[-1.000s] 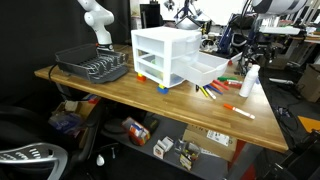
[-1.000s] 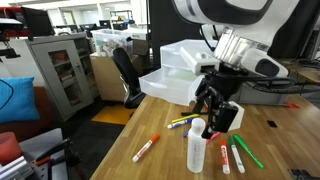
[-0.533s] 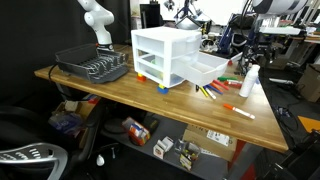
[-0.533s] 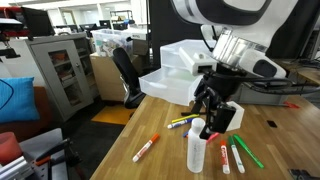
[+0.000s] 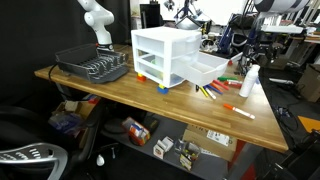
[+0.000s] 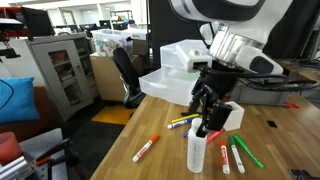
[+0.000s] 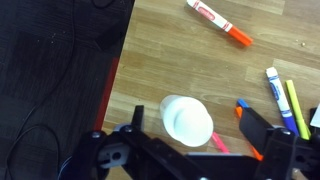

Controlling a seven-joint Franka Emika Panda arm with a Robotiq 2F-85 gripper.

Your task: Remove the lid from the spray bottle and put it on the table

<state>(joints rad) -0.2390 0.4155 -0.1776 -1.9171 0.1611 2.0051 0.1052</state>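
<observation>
The spray bottle (image 6: pixel 197 152) stands upright on the wooden table (image 6: pixel 160 112) near its end, and it also shows in an exterior view (image 5: pixel 248 84). In the wrist view I look straight down on its white lid (image 7: pixel 187 120), which sits on the bottle. My gripper (image 7: pixel 192 138) is open, with one finger on each side of the bottle's top and not touching it. In both exterior views the gripper (image 6: pixel 210 122) (image 5: pixel 250 58) hangs just above and around the bottle's top.
Several markers lie round the bottle: an orange one (image 6: pixel 146 148), a red one (image 6: pixel 224 158) and a green one (image 6: pixel 248 153). A white drawer unit (image 5: pixel 160 55) with one drawer pulled out stands mid-table. A dark dish rack (image 5: pixel 92 65) is at the far end. The table edge (image 7: pixel 118 80) is close to the bottle.
My gripper has shifted slightly sideways over the bottle. The bottle and markers have not moved.
</observation>
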